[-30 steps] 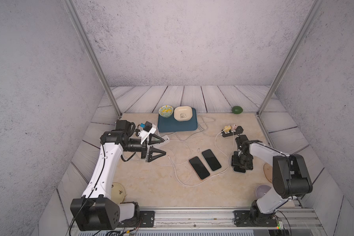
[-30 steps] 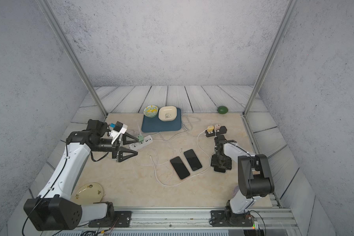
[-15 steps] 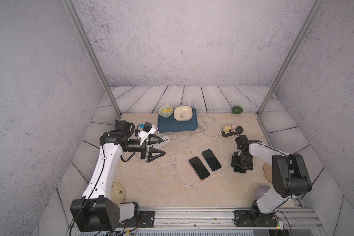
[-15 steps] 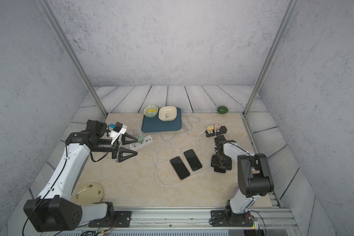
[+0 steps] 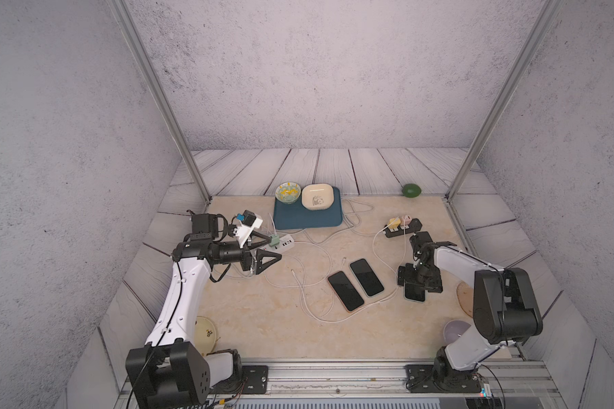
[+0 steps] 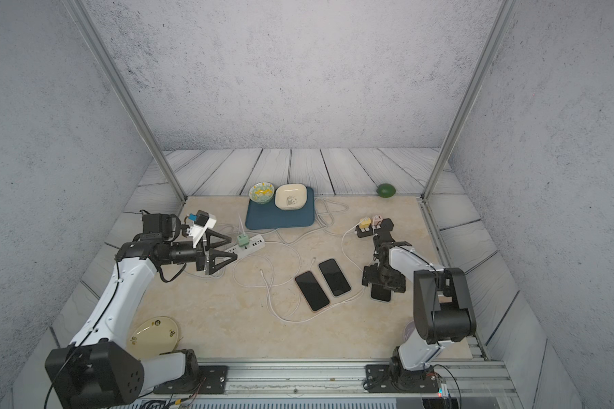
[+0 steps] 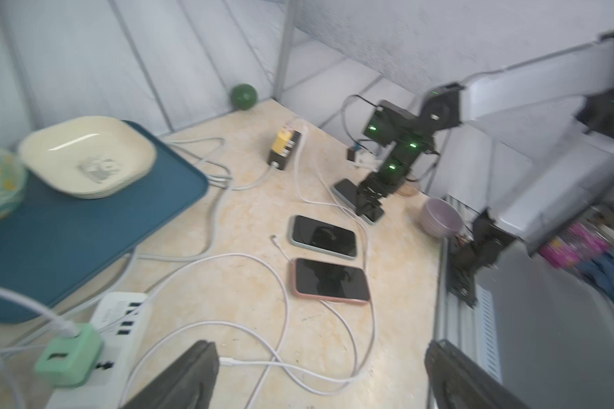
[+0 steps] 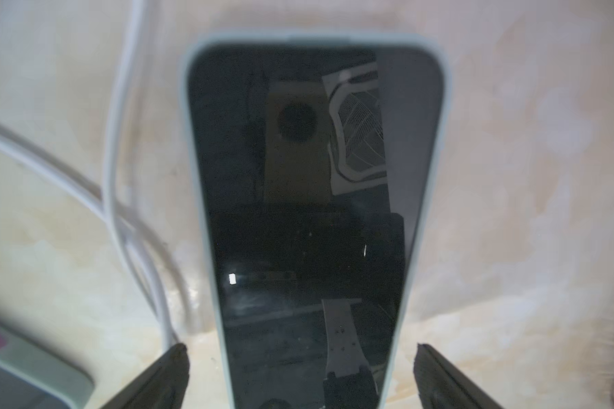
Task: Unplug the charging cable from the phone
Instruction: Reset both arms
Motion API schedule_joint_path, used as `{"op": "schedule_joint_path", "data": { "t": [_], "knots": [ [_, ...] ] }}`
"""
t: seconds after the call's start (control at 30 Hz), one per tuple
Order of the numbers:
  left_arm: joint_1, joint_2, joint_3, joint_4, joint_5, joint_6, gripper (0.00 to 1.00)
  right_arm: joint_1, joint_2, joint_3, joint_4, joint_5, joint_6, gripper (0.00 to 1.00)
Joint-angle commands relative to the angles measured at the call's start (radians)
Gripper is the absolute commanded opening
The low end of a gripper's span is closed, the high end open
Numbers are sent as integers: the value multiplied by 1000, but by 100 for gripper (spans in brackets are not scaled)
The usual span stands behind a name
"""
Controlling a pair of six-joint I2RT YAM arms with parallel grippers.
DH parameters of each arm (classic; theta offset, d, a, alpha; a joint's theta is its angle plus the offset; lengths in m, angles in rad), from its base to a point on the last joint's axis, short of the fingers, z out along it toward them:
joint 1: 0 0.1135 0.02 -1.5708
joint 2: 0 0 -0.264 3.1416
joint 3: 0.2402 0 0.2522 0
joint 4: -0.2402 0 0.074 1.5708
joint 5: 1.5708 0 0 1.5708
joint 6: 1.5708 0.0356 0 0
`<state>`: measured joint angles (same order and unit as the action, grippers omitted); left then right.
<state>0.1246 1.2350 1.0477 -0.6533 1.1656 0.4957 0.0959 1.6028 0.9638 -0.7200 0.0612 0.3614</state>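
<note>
The right gripper straddles the phone, jaws wide, touching neither edge. Well apart from it, the left gripper gapes empty.

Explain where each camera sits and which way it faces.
Both top views: high over the front rail, looking down at the table; left arm, right arm, left gripper, right gripper show.
Left wrist: on the left arm, facing across the table toward the right arm; its open fingers show.
Right wrist: on the right arm, looking down on the phone; its open fingers straddle it.
Shared: every view shows that phone.
</note>
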Motion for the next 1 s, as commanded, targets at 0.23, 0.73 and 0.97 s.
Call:
{"op": "schedule_joint_path", "data": {
  "t": [0.23, 0.73, 0.97],
  "knots": [
    [103, 63, -403, 909, -471, -412, 98, -40, -196, -25, 321, 141, -100, 99],
    [68, 256, -776, 1754, -780, -562, 98, -80, -262, -327, 923, 127, -297, 99],
    [37, 280, -763, 1722, -997, -624, 98, -78, -200, -517, 1365, 49, -314, 99]
  ]
}}
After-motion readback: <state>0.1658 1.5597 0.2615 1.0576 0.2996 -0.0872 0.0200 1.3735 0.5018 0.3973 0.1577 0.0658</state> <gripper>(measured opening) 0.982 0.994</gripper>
